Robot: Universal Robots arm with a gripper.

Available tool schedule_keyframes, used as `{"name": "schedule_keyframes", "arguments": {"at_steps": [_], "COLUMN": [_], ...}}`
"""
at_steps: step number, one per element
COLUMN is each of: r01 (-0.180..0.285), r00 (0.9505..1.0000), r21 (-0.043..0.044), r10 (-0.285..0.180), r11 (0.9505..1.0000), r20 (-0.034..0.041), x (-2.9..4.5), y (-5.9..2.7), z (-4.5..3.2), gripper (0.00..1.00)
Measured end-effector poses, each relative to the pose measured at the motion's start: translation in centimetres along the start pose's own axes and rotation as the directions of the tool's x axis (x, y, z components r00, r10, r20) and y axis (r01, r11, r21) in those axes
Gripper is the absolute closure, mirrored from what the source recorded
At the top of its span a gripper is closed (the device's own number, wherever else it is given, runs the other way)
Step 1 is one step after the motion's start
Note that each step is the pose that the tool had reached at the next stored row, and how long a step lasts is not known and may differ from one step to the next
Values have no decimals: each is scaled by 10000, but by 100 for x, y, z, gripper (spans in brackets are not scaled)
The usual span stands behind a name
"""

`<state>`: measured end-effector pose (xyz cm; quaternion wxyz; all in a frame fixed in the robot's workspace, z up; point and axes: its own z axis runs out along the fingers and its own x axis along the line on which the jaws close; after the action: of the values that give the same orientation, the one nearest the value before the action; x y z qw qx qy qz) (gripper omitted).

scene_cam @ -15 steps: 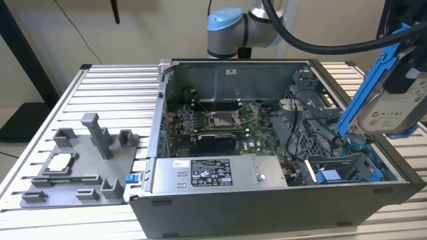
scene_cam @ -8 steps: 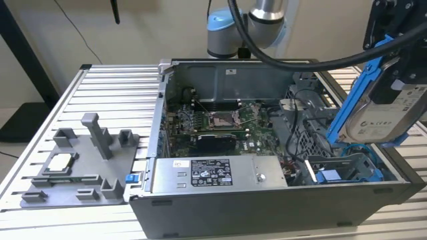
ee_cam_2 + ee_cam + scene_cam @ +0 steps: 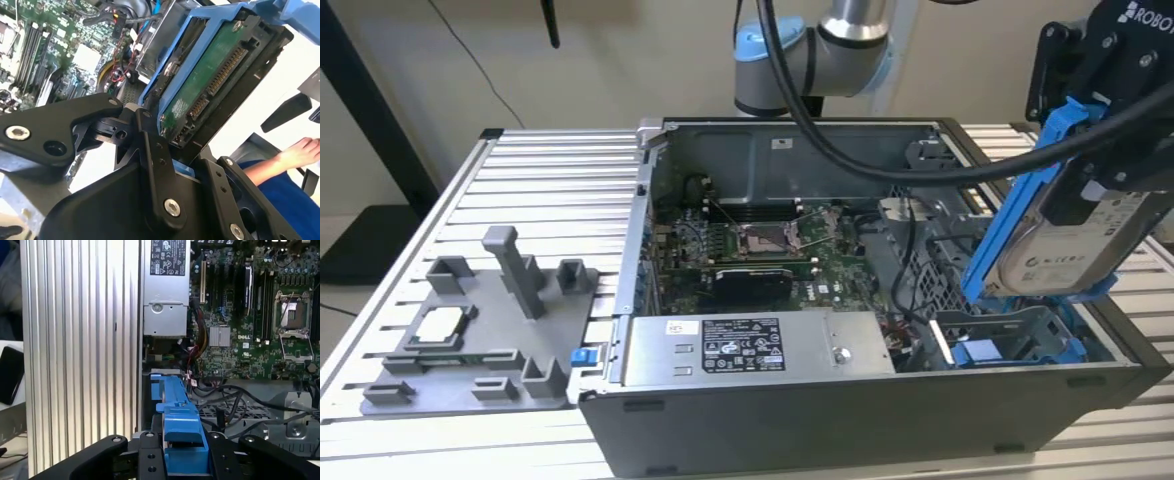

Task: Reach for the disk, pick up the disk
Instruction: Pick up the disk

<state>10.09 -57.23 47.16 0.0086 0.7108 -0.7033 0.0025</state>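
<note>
The disk (image 3: 1067,235), a silver drive with a white label in a blue carrier, hangs tilted on edge above the right end of the open computer case (image 3: 854,420). My gripper (image 3: 1105,150) is shut on it from above, at the exterior view's right. In the second wrist view the disk's green circuit-board side (image 3: 210,80) faces the camera, and a black finger (image 3: 152,170) presses against the carrier. The first wrist view looks down the carrier's blue edge (image 3: 176,415), which sits clamped between my two fingers (image 3: 150,457).
Below the disk is the case's drive bay with a blue bracket (image 3: 983,352), loose cables and the motherboard (image 3: 761,240). A power supply (image 3: 747,345) lies at the case front. A grey fixture plate (image 3: 480,340) sits on the slatted table (image 3: 534,190). A person's arm (image 3: 295,155) is close by.
</note>
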Motion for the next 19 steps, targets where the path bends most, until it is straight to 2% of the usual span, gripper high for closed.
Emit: {"name": "schedule_keyframes", "arguments": {"at_steps": [9,11,14,16,17,19], "r01": [133,133,125,58,22,-32], "r00": [9999,9999,9996,9995,9994,9994], "r21": [3,4,9,9,9,7], "r10": [-133,-133,-126,-59,-22,31], "r11": [9999,9999,9999,10000,10000,10000], "r20": [11,60,238,317,346,349], "x": [-17,-26,-30,-30,-30,-31], "y": [-66,-69,-84,-93,-96,-98], "z": [154,176,200,220,230,238], "gripper": [100,100,100,100,100,100]}}
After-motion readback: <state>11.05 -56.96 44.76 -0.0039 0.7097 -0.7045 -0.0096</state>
